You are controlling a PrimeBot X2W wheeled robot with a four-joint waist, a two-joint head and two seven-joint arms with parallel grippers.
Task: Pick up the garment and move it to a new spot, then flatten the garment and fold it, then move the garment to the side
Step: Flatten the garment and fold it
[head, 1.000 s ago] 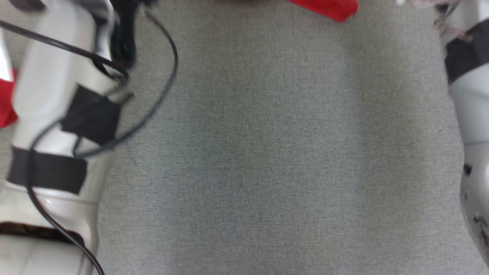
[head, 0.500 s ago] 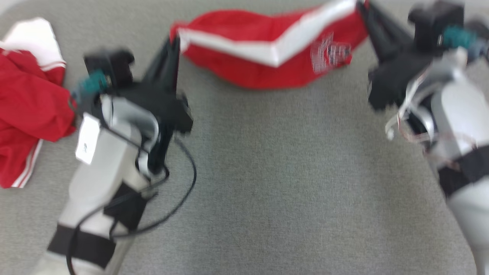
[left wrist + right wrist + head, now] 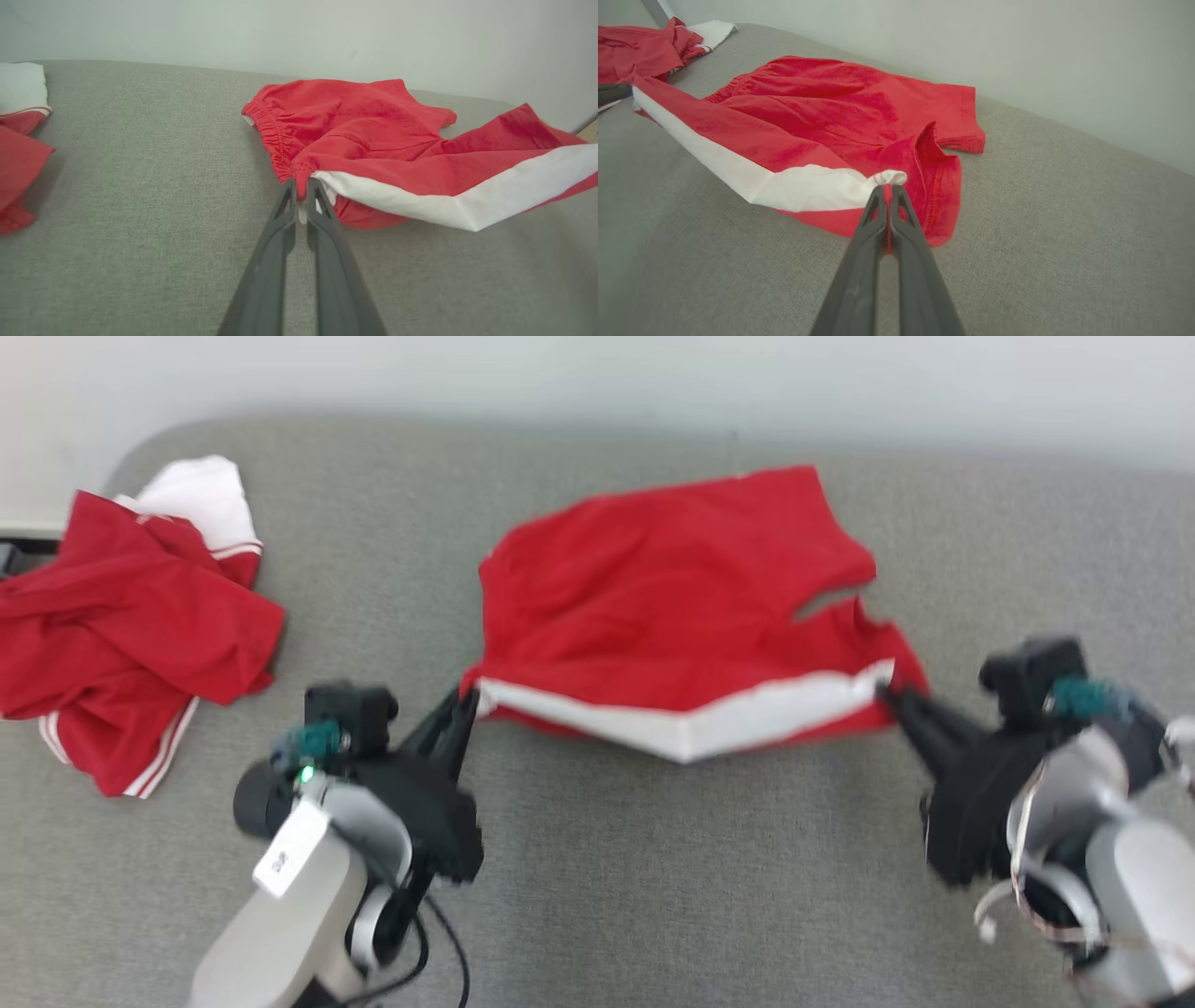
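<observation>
The red shorts (image 3: 672, 607) lie on the grey cushion (image 3: 653, 877) just beyond our fingertips, their white-striped edge (image 3: 695, 728) running crosswise from one claw to the other and sagging midway. Our left gripper (image 3: 464, 705) is clenched on the waistband corner (image 3: 301, 175), our right gripper (image 3: 892, 695) on the hem corner (image 3: 889, 177); we judge the coming pull must go back toward us, both arms together.

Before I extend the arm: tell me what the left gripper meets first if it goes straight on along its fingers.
The red shorts: the left gripper is shut on their waistband corner, so it would probably push straight into that bunched fabric. Depth beyond is unclear.
</observation>
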